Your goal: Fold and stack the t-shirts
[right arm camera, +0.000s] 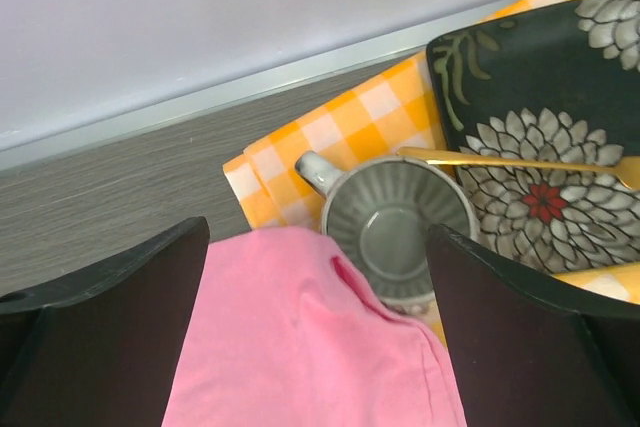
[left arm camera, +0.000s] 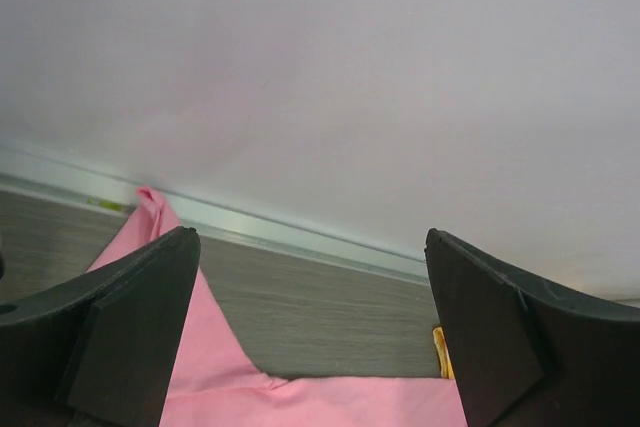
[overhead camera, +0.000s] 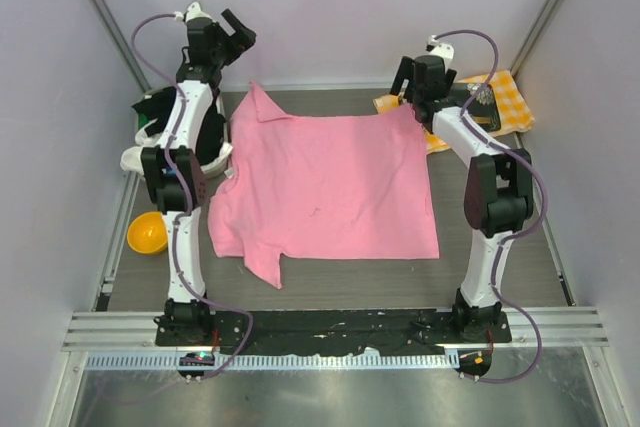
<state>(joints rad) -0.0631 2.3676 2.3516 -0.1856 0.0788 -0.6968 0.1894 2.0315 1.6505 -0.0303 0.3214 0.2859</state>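
Pink and plain, the t-shirt (overhead camera: 330, 187) lies spread in the middle of the tabletop (overhead camera: 480, 272), 1 sleeve hanging toward the near left and a pointed corner lifted toward the far wall. Its far right corner lies over the edge of an orange-and-yellow checked cloth (right arm camera: 330, 137), right against a grey cup (right arm camera: 395, 222) whose mouth faces the right wrist camera. Just right of the cup sits a dark flowered plate (right arm camera: 530, 77) with a gold utensil (right arm camera: 500, 160) across it. The right claw (overhead camera: 404, 82) hangs over that corner, its 2 fingers spread wide with nothing between them. The left claw (overhead camera: 238, 35) is raised above the shirt's far left corner, likewise wide open and holding nothing. A heap of black and white cloth (overhead camera: 152, 112) sits at the far left behind the left arm, and a yellow bowl (overhead camera: 147, 234) lies nearer on that side.
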